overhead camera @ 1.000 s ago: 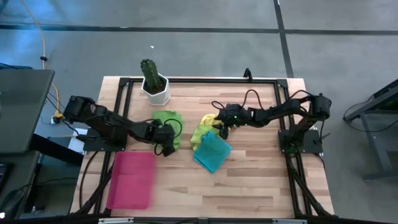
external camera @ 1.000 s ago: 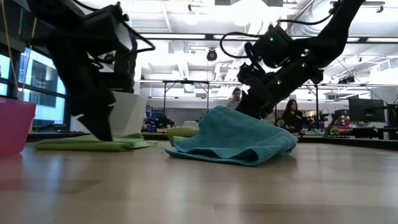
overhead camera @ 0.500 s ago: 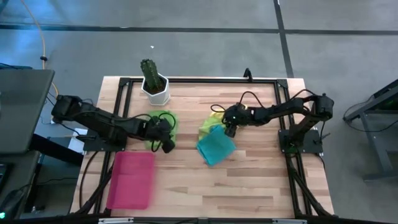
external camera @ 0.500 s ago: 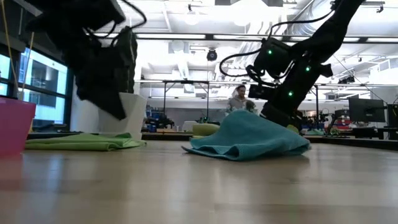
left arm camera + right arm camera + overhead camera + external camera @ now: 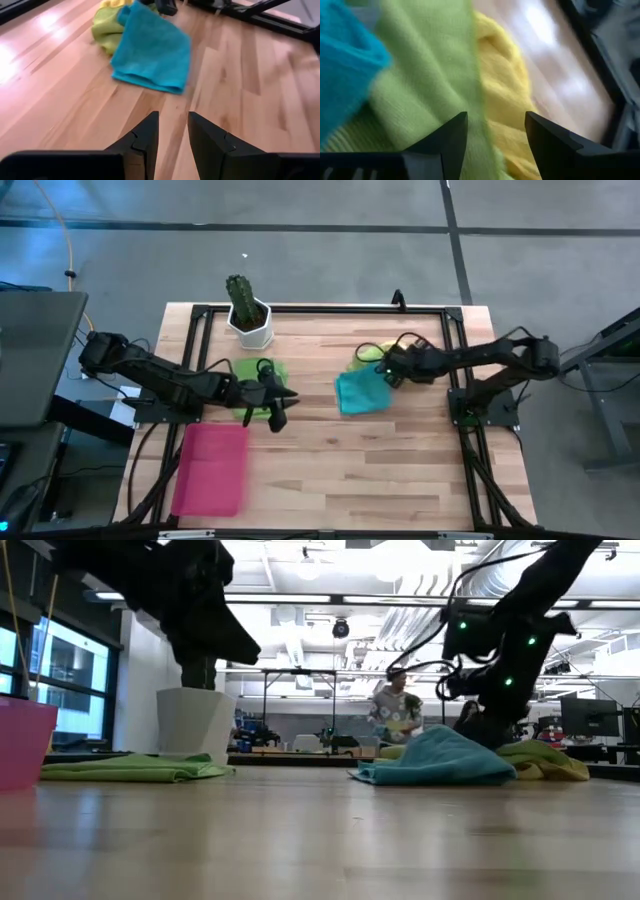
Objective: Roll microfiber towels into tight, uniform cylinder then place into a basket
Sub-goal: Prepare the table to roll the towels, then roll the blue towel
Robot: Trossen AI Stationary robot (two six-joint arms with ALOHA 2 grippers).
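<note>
— Where does the basket (image 5: 212, 470) sit?
— In the near-left corner of the counter (image 5: 400, 480), lying along its left edge. The potted cactus (image 5: 248, 320) stands at the far edge, toward the left corner.
— And the towels?
— A lone towel (image 5: 130, 769) lies between pot and basket, left of the middle. The rest form a heap right of the middle, nearer the far edge: the front towel (image 5: 358, 393) partly overlies the back towels (image 5: 370, 353).
— The arms?
— The left claw (image 5: 280, 402) hangs just right of the lone towel. The right claw (image 5: 390, 370) is at the heap's right side.
</note>
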